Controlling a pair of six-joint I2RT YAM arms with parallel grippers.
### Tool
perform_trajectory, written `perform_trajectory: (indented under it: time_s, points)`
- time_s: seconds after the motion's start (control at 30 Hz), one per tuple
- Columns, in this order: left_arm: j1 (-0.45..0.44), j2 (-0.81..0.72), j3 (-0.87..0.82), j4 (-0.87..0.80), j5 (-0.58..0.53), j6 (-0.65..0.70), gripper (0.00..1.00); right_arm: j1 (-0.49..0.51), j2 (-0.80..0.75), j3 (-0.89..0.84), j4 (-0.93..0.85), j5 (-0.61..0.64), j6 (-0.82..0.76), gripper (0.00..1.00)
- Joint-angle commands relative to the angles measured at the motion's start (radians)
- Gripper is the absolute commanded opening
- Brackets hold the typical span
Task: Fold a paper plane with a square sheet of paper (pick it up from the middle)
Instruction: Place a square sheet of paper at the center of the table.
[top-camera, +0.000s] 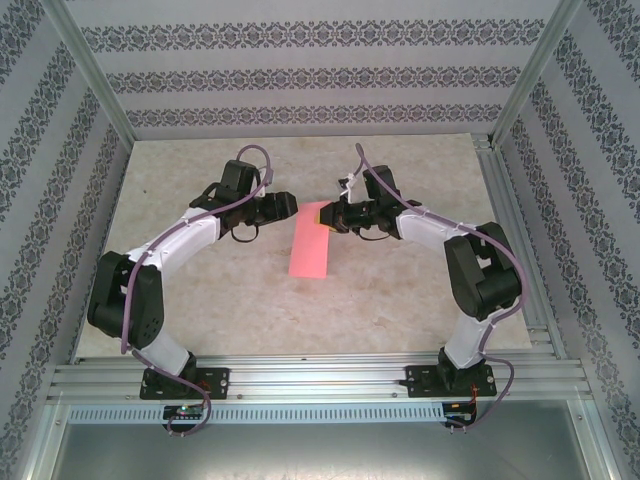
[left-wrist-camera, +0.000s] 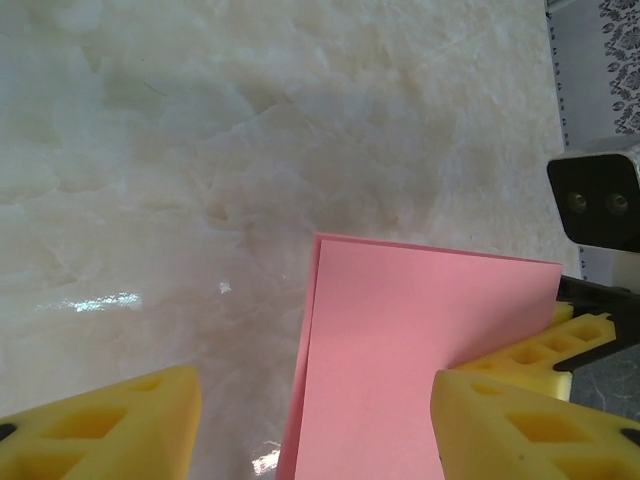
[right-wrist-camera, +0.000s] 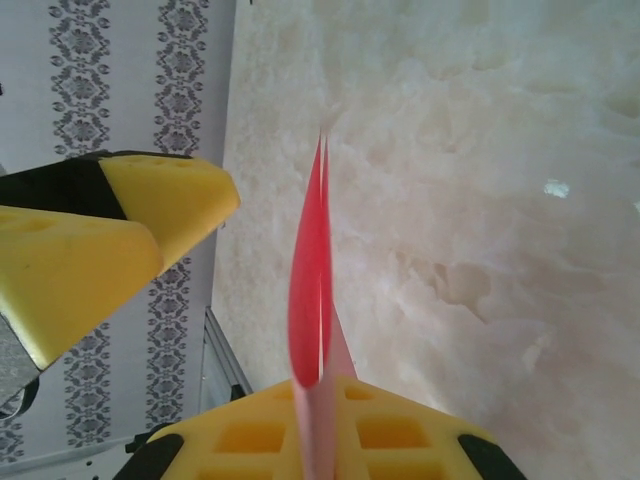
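One square sheet of thin pink-red paper, doubled into a long strip, is held centred above the pale marbled table between my arms. Right gripper: jaws nearly closed, pinching its far end. Left gripper: agape alongside, presumably poised to press the crease.

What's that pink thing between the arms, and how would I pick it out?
Start at the stone-patterned table and find the left gripper and right gripper facing each other mid-table. From between them the sheet of paper, folded into a narrow strip, runs toward the near edge; it alone is pink-red.
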Motion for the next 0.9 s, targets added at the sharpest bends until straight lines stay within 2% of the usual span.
perform_trajectory:
  time_s: [0.0,0.1,0.23,0.33,0.37,0.43,0.5,0.53,0.63,0.7,0.73,0.87]
  points:
    - [0.016,-0.012,-0.005,-0.01,0.017,-0.001,0.63,-0.009,0.066,-0.015,0.065,-0.059,0.014,0.11]
    - [0.015,-0.018,-0.005,-0.007,0.02,-0.004,0.63,-0.021,0.12,-0.017,0.066,-0.102,-0.01,0.11]
    - [0.015,-0.023,-0.007,-0.012,0.015,-0.008,0.63,-0.063,0.173,-0.011,0.021,-0.096,-0.065,0.12]
    - [0.016,-0.023,-0.008,-0.014,0.018,-0.011,0.63,-0.088,0.187,0.031,-0.141,-0.018,-0.182,0.22]
    - [0.015,-0.023,-0.008,-0.015,0.022,-0.009,0.63,-0.093,0.197,0.051,-0.2,0.007,-0.22,0.35]
    - [0.015,-0.021,-0.011,-0.013,0.017,-0.009,0.63,-0.1,0.21,0.102,-0.325,0.073,-0.296,0.36]
    - [0.016,-0.018,-0.017,-0.006,0.016,-0.01,0.63,-0.11,0.18,0.113,-0.39,0.167,-0.332,0.42]
    - [0.016,-0.017,-0.018,-0.004,0.014,-0.011,0.63,-0.112,0.163,0.117,-0.419,0.203,-0.347,0.42]
    - [0.015,-0.023,-0.032,0.009,-0.005,-0.013,0.63,-0.096,0.073,0.131,-0.555,0.454,-0.386,0.5]
    - [0.02,-0.031,-0.044,0.017,-0.018,-0.015,0.64,-0.052,-0.011,0.125,-0.623,0.608,-0.41,0.51]
    - [0.024,-0.034,-0.05,0.019,-0.025,-0.017,0.64,-0.024,-0.047,0.118,-0.642,0.664,-0.408,0.57]
    - [0.059,-0.039,-0.084,0.035,-0.05,-0.043,0.64,0.147,-0.135,0.102,-0.735,0.89,-0.398,0.63]
